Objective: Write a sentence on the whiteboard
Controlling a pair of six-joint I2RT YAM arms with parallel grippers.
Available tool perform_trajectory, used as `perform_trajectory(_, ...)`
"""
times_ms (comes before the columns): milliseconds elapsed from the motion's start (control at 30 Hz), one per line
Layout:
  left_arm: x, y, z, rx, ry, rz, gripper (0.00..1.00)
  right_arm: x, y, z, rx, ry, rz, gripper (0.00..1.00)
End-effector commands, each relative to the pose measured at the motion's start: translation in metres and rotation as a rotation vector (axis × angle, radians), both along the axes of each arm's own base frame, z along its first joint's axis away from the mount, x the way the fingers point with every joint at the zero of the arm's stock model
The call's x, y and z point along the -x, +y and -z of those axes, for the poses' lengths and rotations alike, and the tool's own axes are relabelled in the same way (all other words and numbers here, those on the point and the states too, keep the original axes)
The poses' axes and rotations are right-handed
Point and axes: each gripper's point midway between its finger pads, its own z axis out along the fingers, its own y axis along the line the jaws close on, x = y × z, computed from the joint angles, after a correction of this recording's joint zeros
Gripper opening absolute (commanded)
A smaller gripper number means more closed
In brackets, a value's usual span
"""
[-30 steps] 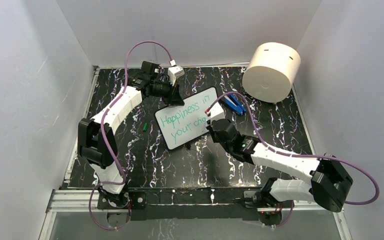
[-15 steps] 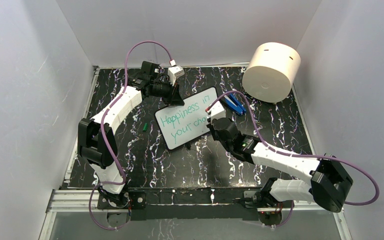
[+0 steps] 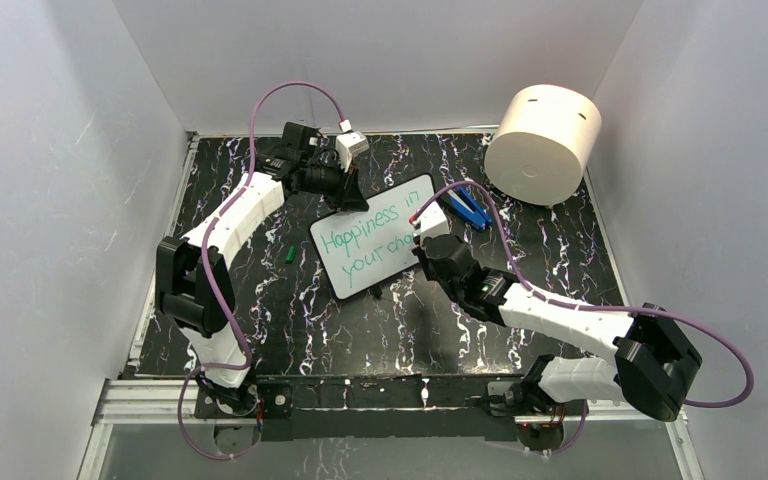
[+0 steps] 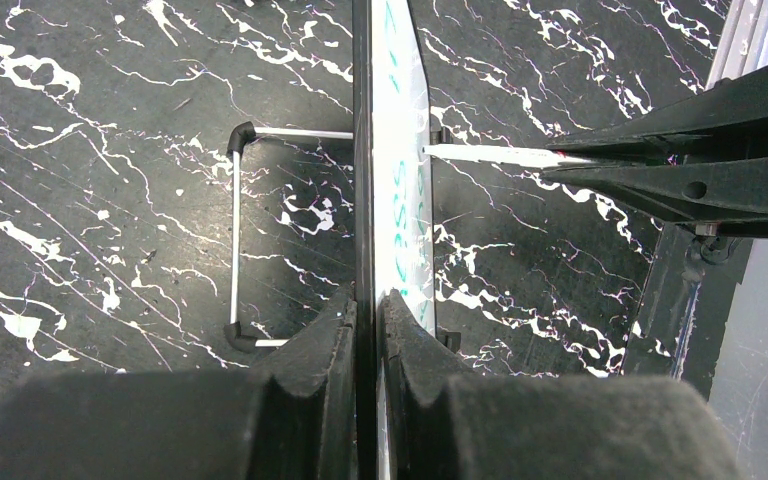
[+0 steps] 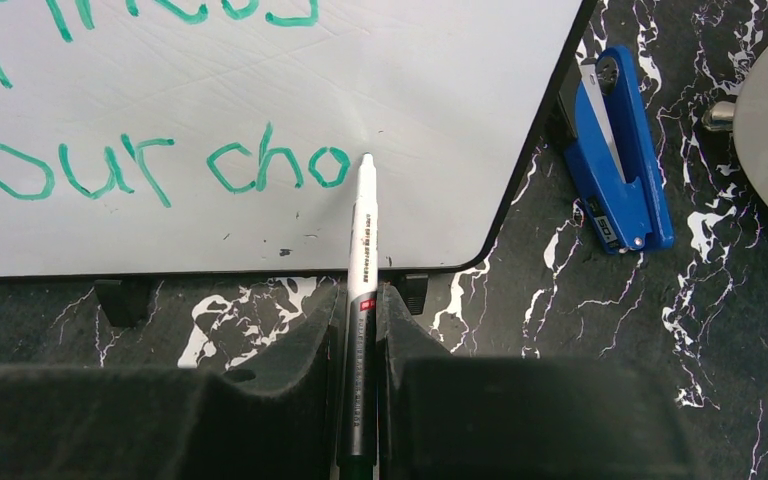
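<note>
Whiteboard (image 3: 362,278) stood mid-table, clamped at its edge by left gripper (image 4: 365,300) | marker (image 5: 363,230) pinched in right gripper (image 5: 360,300), tip beside "cho" | sentence (image 3: 355,236): "Happiness in your cho" written, remainder judged outstanding

The black tabletop (image 3: 300,330), veined with white, carries the whiteboard (image 3: 365,275), standing propped just ahead of the right claw (image 5: 360,300). A blue stapler-like thing (image 5: 615,170) lies ahead-right of this claw, and a cream cylinder (image 3: 543,143) lies farther beyond. A small green piece (image 3: 288,254) lies apart from the left claw (image 4: 365,300).
</note>
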Motion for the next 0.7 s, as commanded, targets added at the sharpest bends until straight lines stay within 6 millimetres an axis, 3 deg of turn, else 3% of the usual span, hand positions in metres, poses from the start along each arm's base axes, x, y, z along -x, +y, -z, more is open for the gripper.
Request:
perform_trajectory(0,0.03,0.007,0.044,-0.102,0.154,0.032,0.0,-0.013,0.012,-0.035,-0.078,-0.076,0.005,0.0)
perform_trajectory(667,0.03,0.006,0.044,-0.096,0.156,0.037,0.0,-0.02,0.014,-0.024,-0.068,-0.055,0.007,0.0)
